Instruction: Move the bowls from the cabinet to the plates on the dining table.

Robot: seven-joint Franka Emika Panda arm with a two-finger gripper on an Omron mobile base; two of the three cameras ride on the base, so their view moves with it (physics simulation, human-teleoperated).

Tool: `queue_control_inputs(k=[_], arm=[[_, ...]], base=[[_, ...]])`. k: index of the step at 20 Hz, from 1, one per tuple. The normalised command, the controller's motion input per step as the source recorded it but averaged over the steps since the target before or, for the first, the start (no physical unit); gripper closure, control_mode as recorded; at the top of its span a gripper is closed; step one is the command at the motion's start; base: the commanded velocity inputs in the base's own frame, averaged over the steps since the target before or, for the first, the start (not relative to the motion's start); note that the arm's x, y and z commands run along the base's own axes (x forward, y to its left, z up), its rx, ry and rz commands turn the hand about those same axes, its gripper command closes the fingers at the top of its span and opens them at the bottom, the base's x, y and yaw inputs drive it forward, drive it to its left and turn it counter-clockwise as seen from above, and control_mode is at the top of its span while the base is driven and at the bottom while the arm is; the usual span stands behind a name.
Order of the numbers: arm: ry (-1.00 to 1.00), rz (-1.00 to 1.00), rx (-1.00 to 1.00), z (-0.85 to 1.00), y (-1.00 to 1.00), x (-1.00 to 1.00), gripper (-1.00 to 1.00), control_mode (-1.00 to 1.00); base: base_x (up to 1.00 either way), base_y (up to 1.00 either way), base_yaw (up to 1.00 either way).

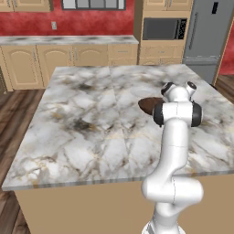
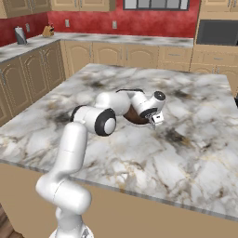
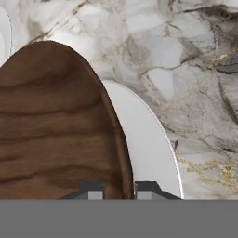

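Your gripper (image 3: 119,190) has its two dark fingertips (image 3: 94,191) drawn close together across the rim of the dark brown bowl (image 3: 56,125), one tip inside the rim and one outside, so the jaws are pinched on that rim. In the hand view the bowl spreads out ahead of the fingers and sits over a white plate (image 3: 148,144), whose edge shows just past the bowl's rim. Beyond the plate lies the veined marble top of the dining table (image 3: 195,69). In the right base view, you see the gripper (image 2: 153,122) low over the bowl (image 2: 135,116) near the table's (image 2: 195,153) middle.
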Motion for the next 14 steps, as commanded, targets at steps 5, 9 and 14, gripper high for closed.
queue_control_inputs(k=[5, 9, 14], arm=[[-0.01, 0.00, 0.00, 0.01, 0.00, 0.00, -1.00, -1.00], [0.00, 0.00, 0.00, 0.35, 0.00, -0.29, -1.00, -1.00], [0.00, 0.00, 0.00, 0.64, -0.07, -0.58, -1.00, -1.00]], base=[[0.00, 0.00, 0.00], [0.00, 0.00, 0.00], [0.00, 0.00, 0.00]])
